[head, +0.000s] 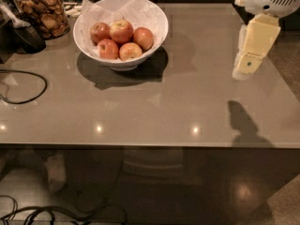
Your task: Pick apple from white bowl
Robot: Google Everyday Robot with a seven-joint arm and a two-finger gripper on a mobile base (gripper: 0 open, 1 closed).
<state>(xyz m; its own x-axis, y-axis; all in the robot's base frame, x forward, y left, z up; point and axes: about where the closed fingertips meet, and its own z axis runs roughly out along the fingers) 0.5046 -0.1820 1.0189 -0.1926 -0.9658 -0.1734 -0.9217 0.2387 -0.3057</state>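
The white bowl (157, 34), lined with crinkled white paper, stands at the back left of the grey table (154, 107). It holds several apples. The apple (121, 30), the largest, with a red blush over pale yellow skin, lies at the back middle of the pile. Smaller red apples lie on either side of it and in front. My gripper (246, 65), pale yellow on a white arm, hangs over the table's right side. It is well to the right of the bowl, apart from it and empty.
A glass jar of brown snacks (41, 12) stands at the back left next to a dark object (26, 35). A black cable (33, 86) loops over the table's left edge. More cables lie on the floor (56, 212).
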